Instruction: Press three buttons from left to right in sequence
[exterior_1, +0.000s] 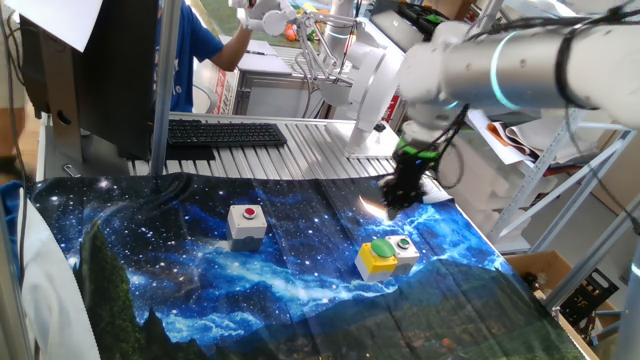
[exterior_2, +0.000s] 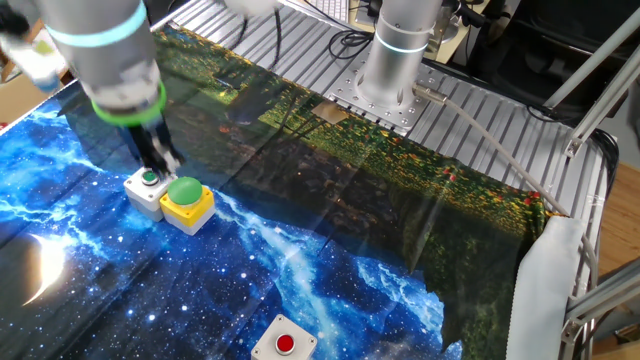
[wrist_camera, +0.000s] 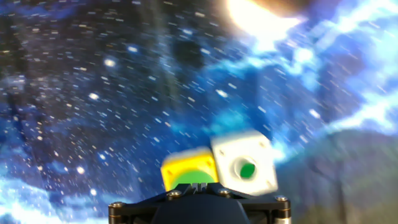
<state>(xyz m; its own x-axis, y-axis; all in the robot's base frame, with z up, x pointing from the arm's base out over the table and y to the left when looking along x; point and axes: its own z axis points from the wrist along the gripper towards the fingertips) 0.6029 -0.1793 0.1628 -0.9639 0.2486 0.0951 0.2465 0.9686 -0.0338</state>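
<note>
I am counting three switch boxes; just below my gripper (exterior_1: 398, 196) the small grey box (wrist_camera: 244, 163) is sitting touching the yellow box (wrist_camera: 188, 173), whose green dome my hand is partly cutting off; the red-button box (exterior_1: 246, 222) is lying well apart beyond them; whether my fingers are spread, I cannot tell.

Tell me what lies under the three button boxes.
A galaxy-print cloth lies under the grey box with red button, yellow box with green dome and small grey box with green button. Beneath the cloth is hidden.
</note>
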